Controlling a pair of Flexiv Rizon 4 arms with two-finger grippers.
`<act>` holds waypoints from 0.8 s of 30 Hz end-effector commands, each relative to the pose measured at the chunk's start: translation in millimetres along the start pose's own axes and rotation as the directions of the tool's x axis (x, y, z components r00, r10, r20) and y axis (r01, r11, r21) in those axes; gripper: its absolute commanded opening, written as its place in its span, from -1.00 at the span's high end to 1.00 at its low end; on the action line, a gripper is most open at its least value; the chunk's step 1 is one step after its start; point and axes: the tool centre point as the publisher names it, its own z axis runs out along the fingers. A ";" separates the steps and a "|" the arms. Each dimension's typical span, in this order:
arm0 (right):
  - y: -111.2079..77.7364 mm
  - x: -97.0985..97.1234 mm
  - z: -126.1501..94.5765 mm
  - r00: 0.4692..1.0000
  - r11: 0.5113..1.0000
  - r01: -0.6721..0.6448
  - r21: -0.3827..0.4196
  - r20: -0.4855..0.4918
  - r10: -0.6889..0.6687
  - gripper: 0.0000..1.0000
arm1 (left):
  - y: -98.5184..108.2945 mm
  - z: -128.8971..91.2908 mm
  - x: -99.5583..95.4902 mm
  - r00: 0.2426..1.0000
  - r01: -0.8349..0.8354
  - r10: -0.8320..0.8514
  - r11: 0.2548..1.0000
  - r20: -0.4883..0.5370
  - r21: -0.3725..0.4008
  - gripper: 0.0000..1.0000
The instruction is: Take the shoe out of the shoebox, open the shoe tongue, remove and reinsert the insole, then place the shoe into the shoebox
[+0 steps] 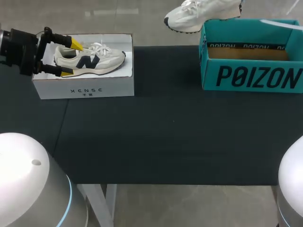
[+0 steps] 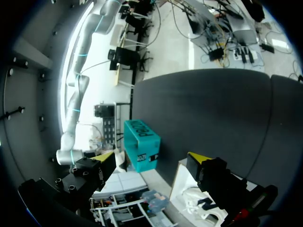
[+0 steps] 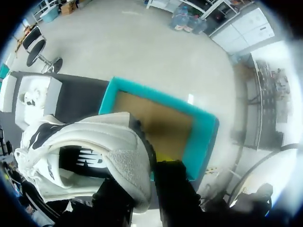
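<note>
Left gripper (image 1: 71, 58) is spread wide, yellow tips hovering above the heel of the navy-logo shoe (image 1: 92, 59), which lies in the white shoebox (image 1: 85, 90); no clamp yet. Right gripper (image 3: 150, 182) pinches the heel of a second shoe (image 3: 94, 142), held in the air over the teal shoebox (image 3: 203, 137). Left side is holding still. Next: right gripper places its shoe in the teal shoebox.

The raised shoe (image 1: 201, 16) is cut off by the upper edge, the teal box (image 1: 251, 78) by the right edge. The right gripper (image 3: 151, 165) has its fingertips out of view beyond the upper edge.
</note>
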 end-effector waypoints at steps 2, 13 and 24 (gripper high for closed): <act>-4.6 -27.3 12.5 0.995 0.995 -0.101 0.004 -0.021 0.101 1.00 | 0.0 0.4 -0.2 1.000 0.000 0.000 1.000 -0.004 0.000 -1.00; -37.8 -62.4 44.2 0.973 0.974 -0.227 -0.026 0.048 0.228 1.00 | 0.0 0.4 -0.2 1.000 0.000 0.000 1.000 -0.004 0.000 -1.00; -69.7 -96.3 59.6 0.952 0.953 -0.301 -0.044 0.043 0.303 1.00 | 0.0 0.4 -0.2 1.000 0.000 0.000 1.000 -0.004 0.000 -1.00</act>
